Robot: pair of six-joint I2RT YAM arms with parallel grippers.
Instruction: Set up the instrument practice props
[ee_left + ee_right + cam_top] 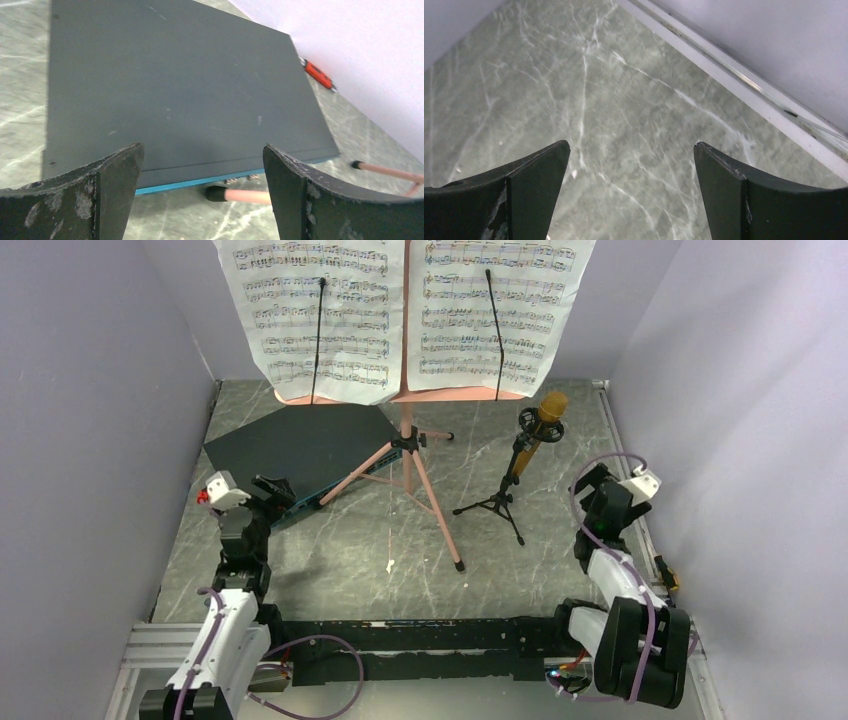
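The pink music stand [408, 445] stands upright on its tripod legs at the back centre, with two white sheet-music pages [318, 315] [497, 310] clipped on its desk. To its right a gold microphone [549, 410] sits in the small black tripod mic stand [503, 498]. My left gripper [272, 492] is open at the near left, facing the dark panel; one black-capped pink stand leg [240, 195] lies just beyond its fingertips. My right gripper [590, 485] is open at the right, over bare marble, holding nothing.
A dark flat panel with a teal edge [300, 445] [180, 90] lies at the back left, partly under the stand. A red tool [318, 74] lies by the wall. A small white scrap [389, 565] sits on the marble. Walls close in on three sides.
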